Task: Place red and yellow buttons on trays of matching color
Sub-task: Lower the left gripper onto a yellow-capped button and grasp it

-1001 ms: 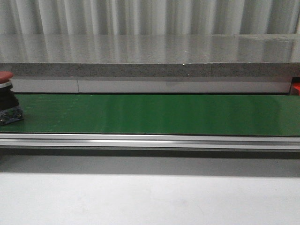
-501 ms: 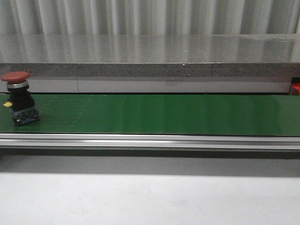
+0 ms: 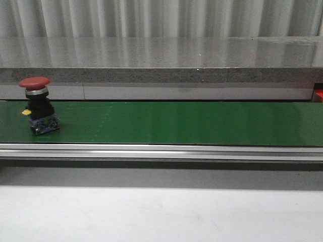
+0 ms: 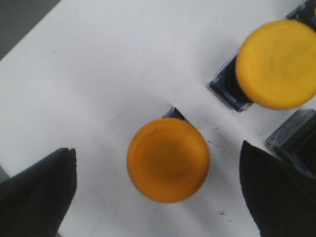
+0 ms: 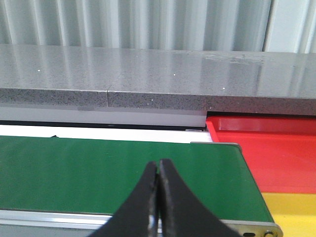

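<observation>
A red button (image 3: 36, 104) with a black body stands upright on the green belt (image 3: 176, 123) at its left end in the front view. In the left wrist view my left gripper (image 4: 158, 190) is open above a white surface (image 4: 98, 74), its dark fingers (image 4: 42, 192) either side of a yellow button (image 4: 168, 159); a second yellow button (image 4: 276, 64) stands further off. In the right wrist view my right gripper (image 5: 159, 165) is shut and empty over the belt's end, with the red tray (image 5: 266, 153) and yellow tray (image 5: 291, 210) beside it. Neither gripper shows in the front view.
A grey stone ledge (image 3: 161, 60) runs behind the belt, and an aluminium rail (image 3: 161, 151) along its front. The dark base of another button (image 4: 296, 140) sits near my left gripper. A bit of red (image 3: 319, 95) shows at the belt's far right.
The red button has travelled to the right along the belt, from the frame's left edge into full view.
</observation>
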Robot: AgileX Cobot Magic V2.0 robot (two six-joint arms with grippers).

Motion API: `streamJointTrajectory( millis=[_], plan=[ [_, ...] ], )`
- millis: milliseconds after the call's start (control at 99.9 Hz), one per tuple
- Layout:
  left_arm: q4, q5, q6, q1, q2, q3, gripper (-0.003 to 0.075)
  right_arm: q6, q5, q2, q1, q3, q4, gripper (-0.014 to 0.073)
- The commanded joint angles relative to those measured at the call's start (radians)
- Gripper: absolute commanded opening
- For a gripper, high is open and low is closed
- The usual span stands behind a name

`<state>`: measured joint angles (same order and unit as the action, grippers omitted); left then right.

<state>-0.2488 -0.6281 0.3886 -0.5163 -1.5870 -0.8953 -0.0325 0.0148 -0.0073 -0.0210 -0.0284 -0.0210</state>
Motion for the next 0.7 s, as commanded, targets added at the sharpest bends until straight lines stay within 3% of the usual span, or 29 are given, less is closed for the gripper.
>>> streamJointTrajectory(
  millis=[0, 290, 551, 691],
  plan=[
    [0.002, 0.055, 0.001, -0.003, 0.031, -0.029, 0.0625, 0.001, -0.081, -0.019, -0.007, 0.02, 0.009, -0.0059],
    [0.002, 0.054, 0.001, -0.007, 0.031, -0.029, 0.0383, 0.001, -0.081, -0.019, -0.007, 0.02, 0.009, -0.0059],
    [0.002, 0.043, 0.001, -0.007, 0.031, -0.029, 0.0098, 0.001, -0.081, -0.019, -0.007, 0.02, 0.009, -0.0059],
    [0.008, 0.019, 0.001, -0.007, 0.038, -0.029, 0.001, 0.001, -0.081, -0.019, -0.007, 0.02, 0.009, -0.0059]
  ],
)
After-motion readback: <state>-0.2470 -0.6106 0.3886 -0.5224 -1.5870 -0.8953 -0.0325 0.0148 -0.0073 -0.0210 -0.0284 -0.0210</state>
